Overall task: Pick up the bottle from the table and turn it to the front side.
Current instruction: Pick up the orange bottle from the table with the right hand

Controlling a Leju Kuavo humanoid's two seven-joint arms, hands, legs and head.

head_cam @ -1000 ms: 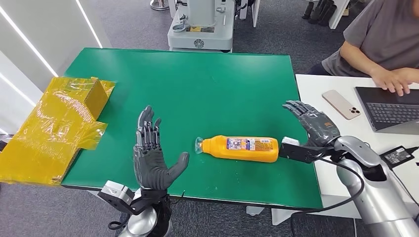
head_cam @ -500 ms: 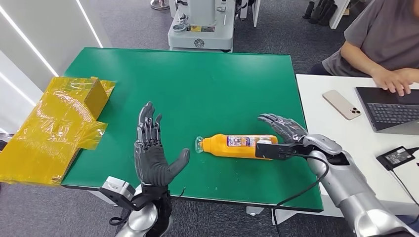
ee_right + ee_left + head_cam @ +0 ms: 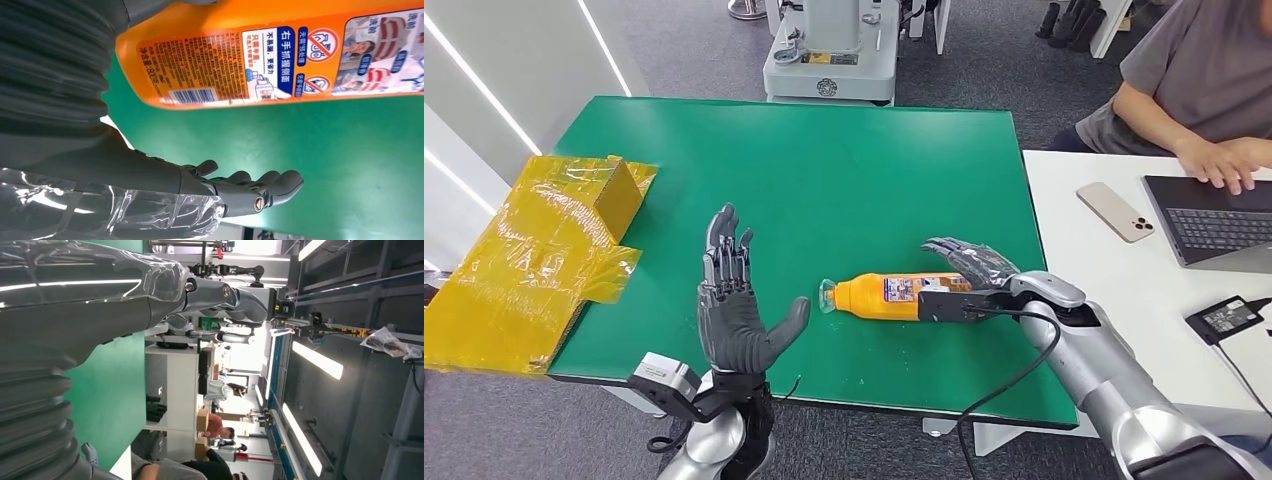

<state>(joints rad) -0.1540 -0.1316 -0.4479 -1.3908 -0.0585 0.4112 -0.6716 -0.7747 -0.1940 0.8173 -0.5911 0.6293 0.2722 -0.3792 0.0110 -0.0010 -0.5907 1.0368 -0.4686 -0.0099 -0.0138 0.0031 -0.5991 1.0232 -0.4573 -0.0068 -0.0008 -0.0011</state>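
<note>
Right robot hand (image 3: 972, 262), grey and many-fingered, arches over the base end of the orange plastic bottle (image 3: 894, 297) with its fingers spread above it; in the right wrist view (image 3: 190, 185) the fingers stand apart from the bottle (image 3: 280, 55), with green surface between them, so it grips nothing. Lying on its side on the green worktop (image 3: 824, 170) near the front edge, the bottle has its clear cap pointing toward the left robot hand (image 3: 734, 315) and its printed label with a barcode facing up. That left robot hand is released, held upright with palm turned toward the bottle and fingers apart, a little way from the cap. Crumpled yellow plastic sheeting (image 3: 534, 255) covers the worktop's left corner. On a white desk (image 3: 1114, 270) beside it sit a pale smartphone (image 3: 1114, 211) and a dark laptop (image 3: 1209, 222), where a person (image 3: 1194, 80) in a grey shirt types.
</note>
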